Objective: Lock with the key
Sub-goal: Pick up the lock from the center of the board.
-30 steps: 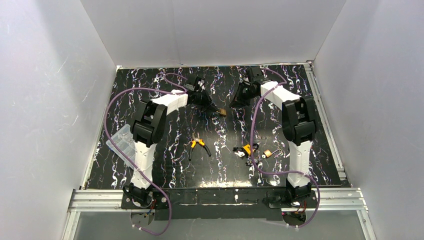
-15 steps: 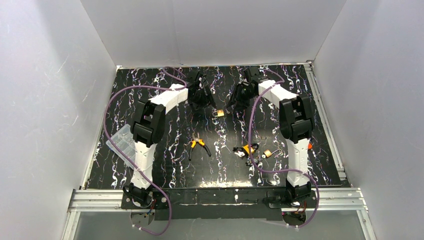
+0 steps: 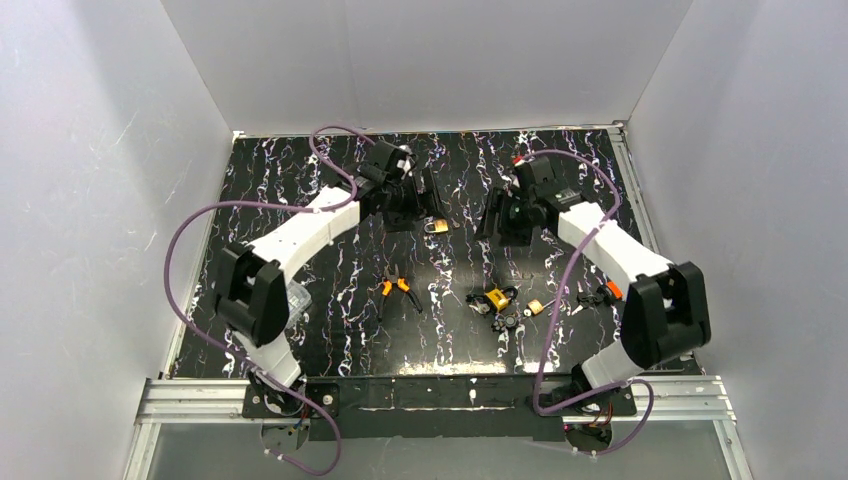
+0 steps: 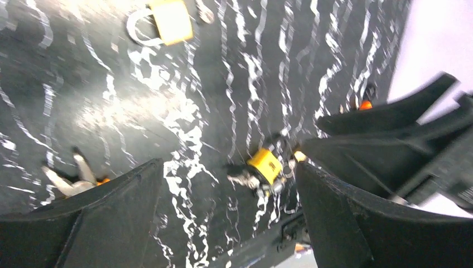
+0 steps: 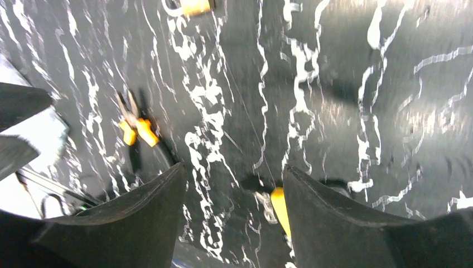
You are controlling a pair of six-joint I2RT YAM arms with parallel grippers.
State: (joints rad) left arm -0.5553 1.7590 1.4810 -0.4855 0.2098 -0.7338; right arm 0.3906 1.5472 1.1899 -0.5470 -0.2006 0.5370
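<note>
Brass-coloured small padlock with a silver shackle (image 3: 435, 226) lies flat on the black bench with white veins (image 3: 340, 325), in the far middle part, between the two arms. It is free; no finger touches it. If a key sits in it, I cannot tell, it is too small. The left end effector (image 4: 227, 166) has its black fingers spread wide, with nothing between them, and it hangs above the bench just left of the padlock. The right end effector (image 5: 234, 167) is spread wide also and holds nothing; it hangs a little to the right of the padlock. Nearer to the arm bases lie pliers with orange handles (image 3: 398, 290) and a second yellow padlock with a dark bunch of small parts (image 3: 492, 299), well apart from the brass one.
</note>
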